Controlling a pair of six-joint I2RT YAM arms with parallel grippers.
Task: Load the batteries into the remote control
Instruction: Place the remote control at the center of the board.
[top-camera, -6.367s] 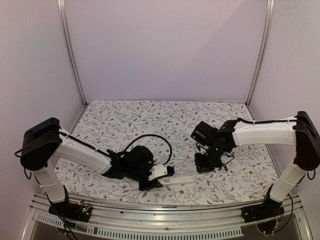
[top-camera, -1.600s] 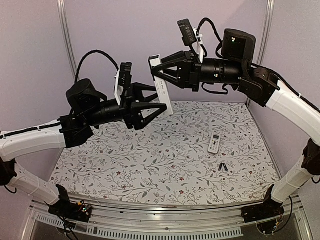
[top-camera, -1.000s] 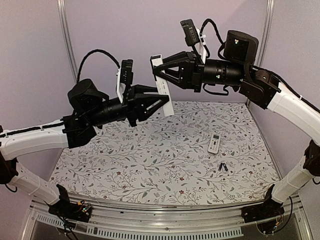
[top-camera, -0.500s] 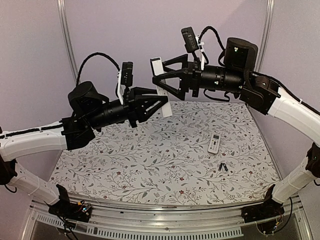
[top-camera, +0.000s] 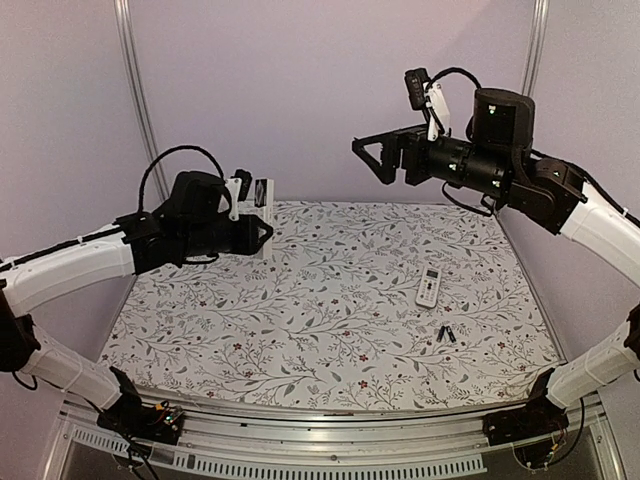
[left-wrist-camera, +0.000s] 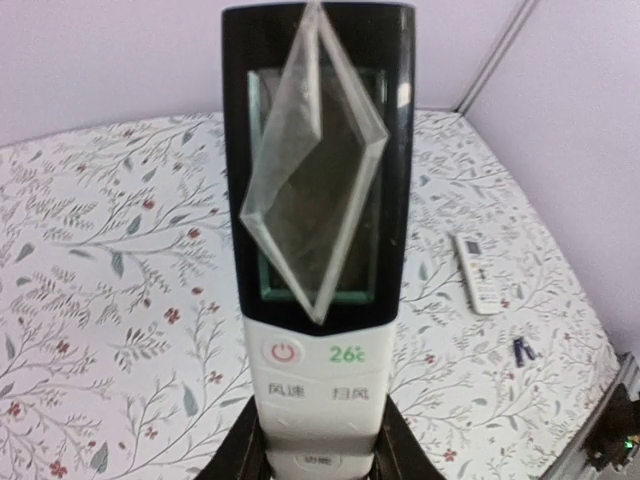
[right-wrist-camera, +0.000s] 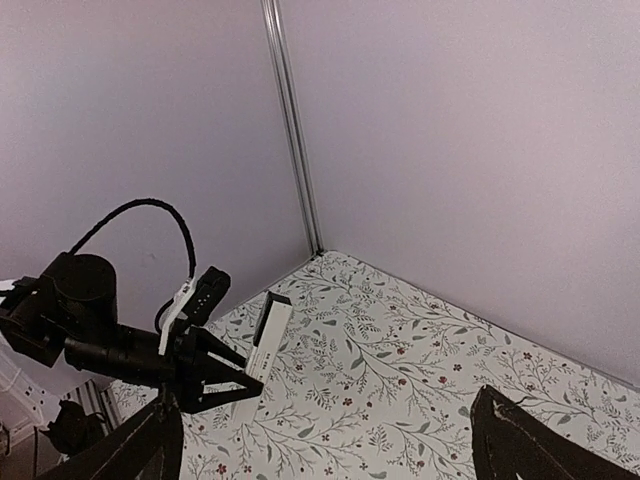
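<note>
L gripper (left-wrist-camera: 320, 455): jaws partly closed, clamped on the lower end of the large remote (left-wrist-camera: 318, 390). The remote stands upright in the air above the far-left part of the table (top-camera: 300, 330). Its front face, w/ display and buttons, is turned to the wrist cam. A clear, creased film (left-wrist-camera: 315, 170) lies over the display.

R gripper (top-camera: 375, 158): jaws spread wide, nothing between them. It is held high over the table's far side, well apart from the large remote.

Batteries (top-camera: 445, 334): on the table near the right edge, close together, just on the near side of a small remote (top-camera: 428, 287) lying flat.

Hard to make out:
- batt. count and colour (too small)
- large remote's bottom end, cut off by the frame in L wrist view
- its rear face, not visible there
- the display, blurred by the film
</note>
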